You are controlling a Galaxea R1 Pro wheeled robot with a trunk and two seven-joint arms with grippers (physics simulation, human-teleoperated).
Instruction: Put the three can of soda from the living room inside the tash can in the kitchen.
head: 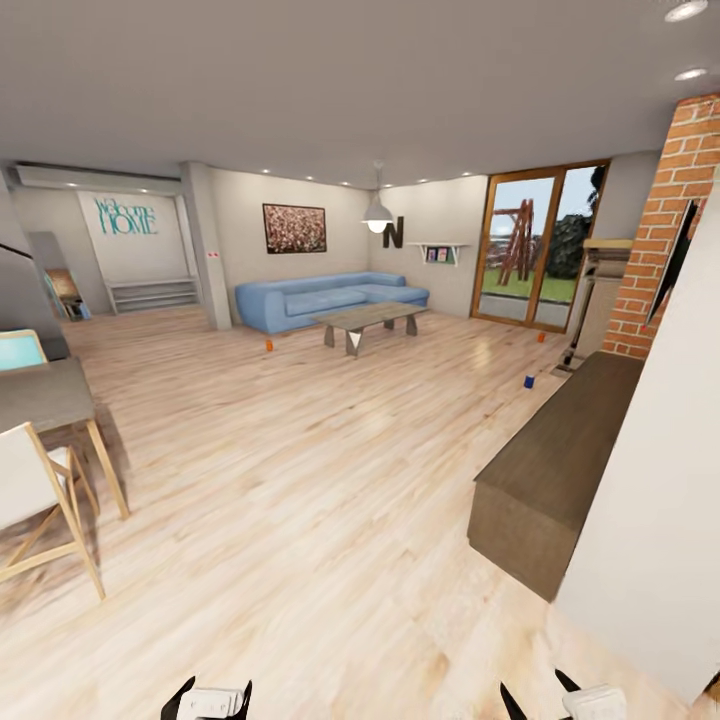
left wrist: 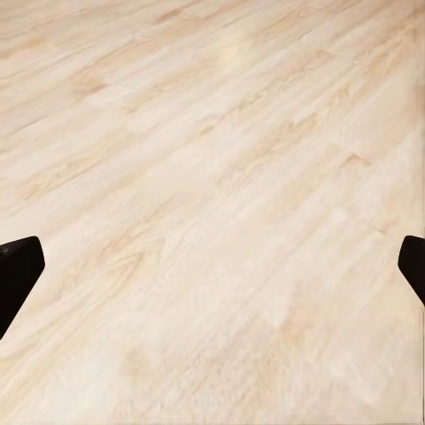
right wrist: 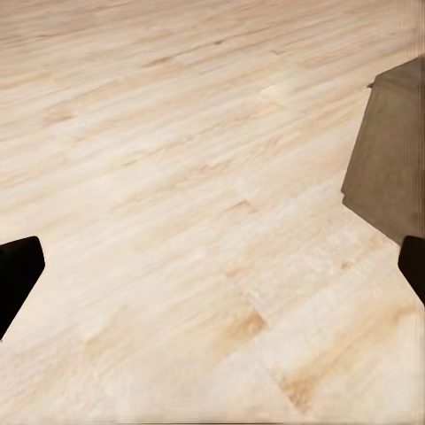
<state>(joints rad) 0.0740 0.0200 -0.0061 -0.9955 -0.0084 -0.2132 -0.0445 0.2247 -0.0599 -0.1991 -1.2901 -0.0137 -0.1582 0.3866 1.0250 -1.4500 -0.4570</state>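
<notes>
You're looking across the living room from the head camera, light wood floor (head: 300, 480) stretching ahead. All three cans sit on that floor, well apart from each other: one orange can (head: 268, 345) just in front of the blue sofa (head: 325, 298), left of the low surface (head: 367, 322); the blue can (head: 528, 381) out to the right, near the far end of the brown cabinet (head: 560, 460); and a second orange can (head: 541, 337) farther back, near the glass door (head: 540, 245).

Your left tool (head: 207, 700) and right tool (head: 562, 700) peek in at the bottom edge of the head view, both low over bare floor — nothing between the fingers. In the left wrist view the left tool (left wrist: 212, 266) has its dark fingertips (left wrist: 18, 270) spread wide to either edge, released, with only planks beneath. The right tool (right wrist: 212, 266) reads the same, released and empty, with a corner of the cabinet (right wrist: 390, 159) showing beside it.

At your left stands a table (head: 45, 395) with a pale chair (head: 35, 500) — a brick column (head: 665, 220) rises on the right.
</notes>
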